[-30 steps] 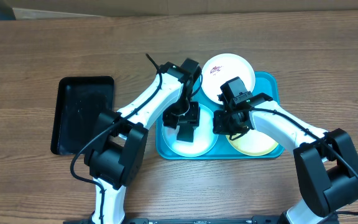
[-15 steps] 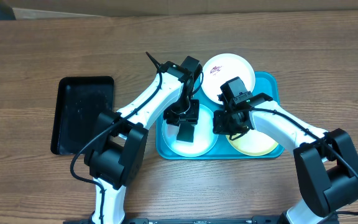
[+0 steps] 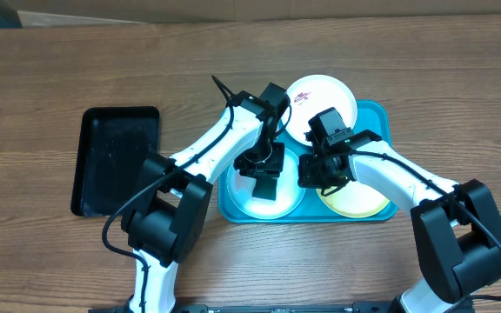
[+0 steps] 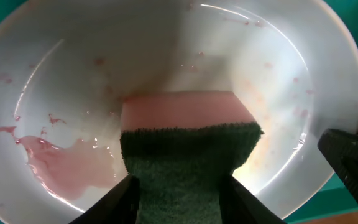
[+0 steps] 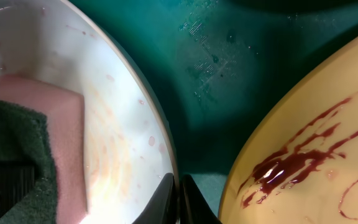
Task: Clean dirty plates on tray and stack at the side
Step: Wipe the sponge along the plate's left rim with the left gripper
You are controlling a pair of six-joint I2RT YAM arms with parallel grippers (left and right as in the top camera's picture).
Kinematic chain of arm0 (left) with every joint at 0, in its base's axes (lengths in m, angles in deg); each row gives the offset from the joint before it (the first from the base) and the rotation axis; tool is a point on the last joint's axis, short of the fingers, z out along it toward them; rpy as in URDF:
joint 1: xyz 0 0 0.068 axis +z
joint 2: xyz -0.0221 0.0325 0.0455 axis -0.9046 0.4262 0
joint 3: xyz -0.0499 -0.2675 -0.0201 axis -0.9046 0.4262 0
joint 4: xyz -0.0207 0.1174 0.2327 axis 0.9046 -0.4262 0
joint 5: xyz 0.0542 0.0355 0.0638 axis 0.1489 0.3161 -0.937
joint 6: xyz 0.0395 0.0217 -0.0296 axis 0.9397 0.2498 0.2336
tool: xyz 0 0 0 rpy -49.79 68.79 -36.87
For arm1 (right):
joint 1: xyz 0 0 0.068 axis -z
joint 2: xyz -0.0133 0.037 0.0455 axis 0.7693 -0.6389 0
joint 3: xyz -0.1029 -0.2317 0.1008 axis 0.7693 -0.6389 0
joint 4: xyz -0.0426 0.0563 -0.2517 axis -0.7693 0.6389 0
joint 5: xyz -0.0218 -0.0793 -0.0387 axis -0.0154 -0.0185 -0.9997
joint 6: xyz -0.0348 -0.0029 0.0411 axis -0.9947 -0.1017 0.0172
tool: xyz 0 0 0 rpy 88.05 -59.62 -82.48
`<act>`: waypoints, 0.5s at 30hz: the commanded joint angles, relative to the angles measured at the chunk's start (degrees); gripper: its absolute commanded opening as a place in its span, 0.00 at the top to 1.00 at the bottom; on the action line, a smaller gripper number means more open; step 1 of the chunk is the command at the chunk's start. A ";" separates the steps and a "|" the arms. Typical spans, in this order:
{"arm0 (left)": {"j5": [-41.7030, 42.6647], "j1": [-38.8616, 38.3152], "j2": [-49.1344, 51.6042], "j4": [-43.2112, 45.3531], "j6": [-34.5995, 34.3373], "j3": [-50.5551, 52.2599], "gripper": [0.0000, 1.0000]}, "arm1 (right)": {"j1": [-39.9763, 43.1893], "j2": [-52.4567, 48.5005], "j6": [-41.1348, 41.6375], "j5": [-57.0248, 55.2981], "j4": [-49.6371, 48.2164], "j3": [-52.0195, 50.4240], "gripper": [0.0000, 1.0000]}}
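Note:
On the turquoise tray (image 3: 383, 130) lie three plates. The pale blue plate (image 3: 263, 207) (image 4: 73, 81) sits front left, wet with pink smears. My left gripper (image 3: 263, 183) (image 4: 179, 193) hangs over it, closing on a pink sponge with a dark green pad (image 4: 188, 130), whose pink end presses into the plate. My right gripper (image 3: 310, 178) (image 5: 178, 186) is shut on that plate's right rim (image 5: 135, 93). The yellow-green plate (image 3: 359, 202) (image 5: 303, 162) at the front right carries dark-red streaks. The white plate (image 3: 329, 100) at the back has a small red smear.
A smaller black tray (image 3: 116, 161) lies on the wooden table to the left of the turquoise one. Both arms cross over the tray's middle. Bare tray floor (image 5: 229, 74) shows between the two front plates.
My left gripper has shifted slightly right over the pale blue plate and its jaws have narrowed on the sponge. The right gripper has stayed on the rim.

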 commanded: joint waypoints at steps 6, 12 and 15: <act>-0.35 -0.46 0.70 1.25 -0.26 1.36 0.73 | -0.31 -0.37 0.07 -0.15 -0.33 0.74 0.96; -0.35 -0.52 0.70 3.74 -1.77 4.92 0.96 | -0.31 -0.37 0.07 -0.15 -0.33 0.74 0.96; -0.33 -0.52 0.70 5.33 -2.43 6.54 0.96 | -0.31 -0.37 0.07 -0.15 -0.33 0.74 0.96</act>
